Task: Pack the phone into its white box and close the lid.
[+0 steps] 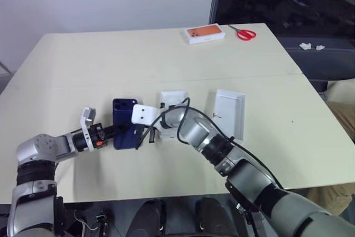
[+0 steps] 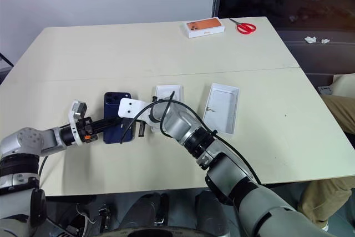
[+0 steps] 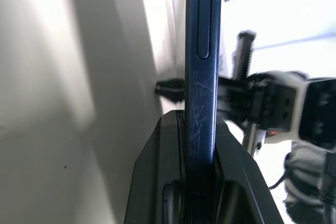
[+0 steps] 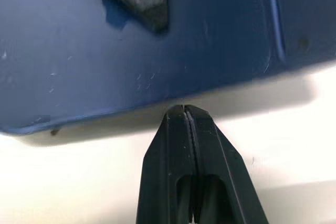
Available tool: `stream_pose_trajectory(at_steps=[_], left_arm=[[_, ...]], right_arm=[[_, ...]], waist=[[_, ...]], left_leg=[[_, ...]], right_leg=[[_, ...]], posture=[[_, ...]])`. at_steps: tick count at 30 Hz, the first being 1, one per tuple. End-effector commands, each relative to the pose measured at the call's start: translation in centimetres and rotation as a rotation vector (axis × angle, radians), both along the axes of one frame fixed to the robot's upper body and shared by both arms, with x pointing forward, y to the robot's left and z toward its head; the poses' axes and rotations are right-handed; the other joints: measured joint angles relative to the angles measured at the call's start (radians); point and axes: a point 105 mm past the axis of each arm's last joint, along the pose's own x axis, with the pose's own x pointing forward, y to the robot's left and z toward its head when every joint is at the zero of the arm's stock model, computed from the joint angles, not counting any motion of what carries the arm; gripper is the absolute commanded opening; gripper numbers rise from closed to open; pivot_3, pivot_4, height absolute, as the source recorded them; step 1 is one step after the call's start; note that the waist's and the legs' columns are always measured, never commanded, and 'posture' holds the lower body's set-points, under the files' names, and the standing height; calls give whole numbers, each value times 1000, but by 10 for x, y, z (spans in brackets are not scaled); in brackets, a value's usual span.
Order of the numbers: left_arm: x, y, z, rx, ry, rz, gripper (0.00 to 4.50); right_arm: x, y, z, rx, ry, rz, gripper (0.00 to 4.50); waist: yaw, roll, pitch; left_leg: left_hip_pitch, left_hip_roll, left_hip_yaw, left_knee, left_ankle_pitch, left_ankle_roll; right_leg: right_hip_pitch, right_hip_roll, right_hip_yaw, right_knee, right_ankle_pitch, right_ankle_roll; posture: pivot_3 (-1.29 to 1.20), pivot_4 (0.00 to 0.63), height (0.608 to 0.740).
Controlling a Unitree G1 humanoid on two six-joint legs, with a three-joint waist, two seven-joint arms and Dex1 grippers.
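We stand at a wide cream table set against a pale wall, with a dark window behind its far right corner. At that far edge lie a white box with an orange phone print and a pair of red-handled scissors, both well apart from our work.

Near us the phone is lifted on its long edge, its back with the camera cluster turned upward toward the far side. Our left gripper has its two black fingers closed on the left long side of the phone; in the left wrist view the thin navy edge with its side button rises straight out from between the pads, so we judge the grip to be firm. Our right gripper is fully shut and holds nothing: its joined tips rest just under the lower edge of the phone, where it meets the table. We think this closed tip works as a wedge to raise the flat phone so that the other hand could take it by the edge.

The white box, as far as we can tell, is the smaller tray partly hidden behind our right arm, just beside the phone. The lid, if we read it rightly, lies open side up further to the right. Both are empty, so the packing has not yet begun, and the phone must next be carried to the right, over the tray.
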Motion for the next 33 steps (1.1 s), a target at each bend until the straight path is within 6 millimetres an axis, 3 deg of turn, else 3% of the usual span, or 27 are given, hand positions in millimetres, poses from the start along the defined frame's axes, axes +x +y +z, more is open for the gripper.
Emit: stream_pose_trajectory(at_steps=[1,2,4,6,10,16,25,29,33], left_arm=[[-5,9,-6,-74,69,52,17],[-6,12,-3,-108,71,62,17],[-7,15,1,-145,66,75,0],[-7,14,2,-166,72,77,0],[-7,11,8,-197,71,63,0],[-7,12,21,-191,32,63,0],[-7,12,21,-159,31,79,0],[-7,8,21,-155,30,71,0],[-7,6,24,-151,24,65,0]], right_arm=[[-5,1,55,223,18,28,0],[-5,-4,64,276,66,17,0],[-7,-15,78,352,108,20,536],[-6,-28,77,350,120,-1,1277],[-14,-56,55,218,104,17,3224],[-35,-85,20,50,129,90,3224],[-33,-94,4,2,148,61,3224],[-30,-94,3,-6,145,51,1490],[-31,-96,1,-18,154,52,1490]], waist=[[-1,0,0],[-2,0,0],[-3,0,0],[-2,0,0],[1,-1,1],[0,-2,1],[3,-7,4],[6,-7,4],[7,-7,4]], left_leg=[[-1,0,0,0,0,0],[-1,0,0,0,0,0],[-1,1,0,-2,0,-1],[-1,1,0,-3,0,-1],[-1,1,0,-3,0,-1],[-9,1,0,-1,1,-1],[-14,2,0,3,1,-2],[-14,2,0,3,1,-2],[-14,2,0,3,1,-2]], right_leg=[[-1,0,0,0,0,0],[-1,0,0,0,0,0],[-2,1,0,0,0,0],[-2,1,0,-1,0,0],[-2,0,0,-3,0,0],[-5,0,0,-2,0,0],[-9,0,-1,0,0,0],[-8,0,-1,0,0,0],[-8,0,-1,0,0,0]], posture=[[0,150,740],[0,150,740],[0,150,740],[0,150,740],[0,150,740],[0,150,740],[0,150,740],[0,150,740],[0,150,740]])
